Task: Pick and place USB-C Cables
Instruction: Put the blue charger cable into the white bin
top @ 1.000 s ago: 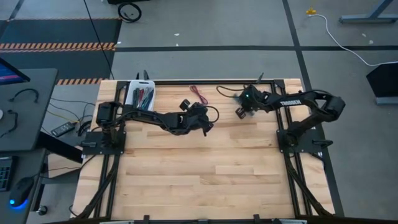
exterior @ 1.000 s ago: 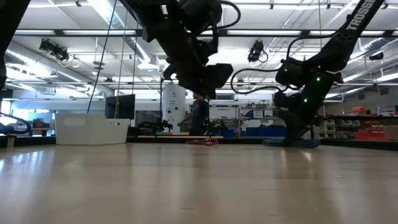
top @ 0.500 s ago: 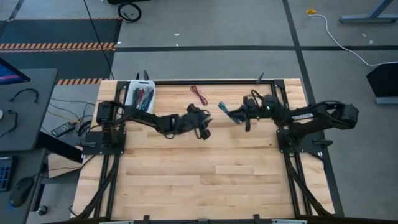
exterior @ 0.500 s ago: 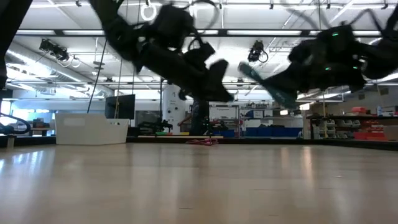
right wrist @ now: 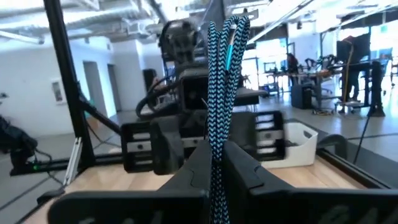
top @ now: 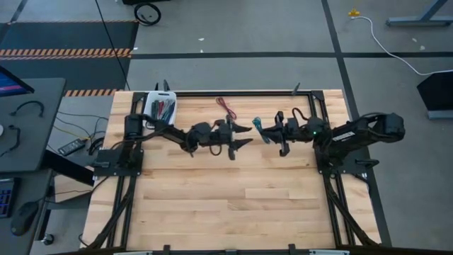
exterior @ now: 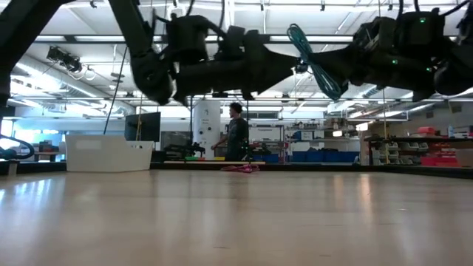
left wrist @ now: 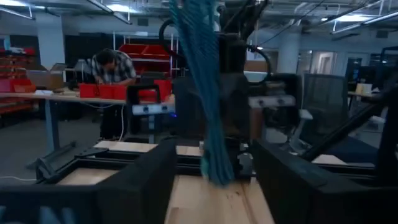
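Teal cable [top: 258, 128] hangs mid-air above the table's far middle, pinched in the right gripper [top: 267, 132]; left gripper [top: 245, 134], spread wide, faces it. Handover step, I'd say: left must close on it.

Bright ceiling strip lights [exterior: 140, 22] flood the hall, throwing a soft glare across the wooden tabletop [exterior: 236, 214]. The left wrist view is dim and smeared by blur, its close foreground out of focus.

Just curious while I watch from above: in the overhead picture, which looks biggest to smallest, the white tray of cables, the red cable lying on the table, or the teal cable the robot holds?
1. White tray, clearly largest.
2. and 3. Red cable and teal cable look alike in size; the teal one is lifted nearer the camera in the right end effector, so I will not rank them.
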`<state>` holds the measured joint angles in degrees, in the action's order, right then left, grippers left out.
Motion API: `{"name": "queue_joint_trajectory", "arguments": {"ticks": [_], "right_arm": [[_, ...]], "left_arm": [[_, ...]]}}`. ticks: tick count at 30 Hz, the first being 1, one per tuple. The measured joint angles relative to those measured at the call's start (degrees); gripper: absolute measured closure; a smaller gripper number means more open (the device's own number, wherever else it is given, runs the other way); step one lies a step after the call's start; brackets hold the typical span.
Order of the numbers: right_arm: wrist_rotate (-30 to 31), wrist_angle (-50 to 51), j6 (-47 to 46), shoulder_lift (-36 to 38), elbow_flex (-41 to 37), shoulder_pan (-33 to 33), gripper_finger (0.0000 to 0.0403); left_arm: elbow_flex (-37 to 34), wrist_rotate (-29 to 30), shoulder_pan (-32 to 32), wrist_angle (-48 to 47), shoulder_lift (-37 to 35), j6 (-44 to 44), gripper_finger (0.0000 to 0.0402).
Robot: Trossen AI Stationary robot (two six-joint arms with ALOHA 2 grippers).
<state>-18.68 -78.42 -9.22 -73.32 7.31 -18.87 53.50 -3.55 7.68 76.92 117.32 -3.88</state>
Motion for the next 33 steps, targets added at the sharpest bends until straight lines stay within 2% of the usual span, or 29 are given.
{"name": "queue_joint_trajectory", "arguments": {"ticks": [5, 10, 14, 18, 25, 26, 29, 33], "right_arm": [[0.90, 0.01, 1.79, -3.53, 1.71, 1.55, 0.0385], [2.78, -0.04, 2.50, -6.61, 1.71, 1.94, 0.0385], [2.80, 0.06, 2.48, -8.57, 1.71, 1.94, 0.0385], [4.43, -0.08, 2.34, -9.91, 1.71, 1.99, 0.0382], [5.33, 2.77, 3.73, -9.24, 1.69, 1.75, 0.0318], [5.34, 3.71, 4.13, -8.77, 1.69, 1.42, 0.0309], [5.91, 8.16, 4.29, -6.66, 1.70, -0.13, 0.0284], [6.13, 13.39, 4.29, -5.31, 1.71, -1.95, 0.0259]], "left_arm": [[5.39, -0.04, 0.00, -6.14, 0.50, 0.06, 0.0128], [7.29, -0.05, -0.19, -7.45, 0.50, 0.52, 0.0129], [7.32, -0.02, -0.17, -7.51, 0.50, 0.68, 0.0169], [7.32, 0.15, -0.09, -8.47, 0.50, 2.52, 0.0231], [7.32, 1.71, -1.52, -11.50, 0.32, 9.06, 0.0365], [7.32, 2.62, -1.78, -13.46, -0.23, 9.97, 0.0369], [7.30, 9.89, -2.94, -22.15, -3.33, 11.07, 0.0369], [7.25, 22.86, -4.55, -38.28, -11.55, 10.72, 0.0361]]}}
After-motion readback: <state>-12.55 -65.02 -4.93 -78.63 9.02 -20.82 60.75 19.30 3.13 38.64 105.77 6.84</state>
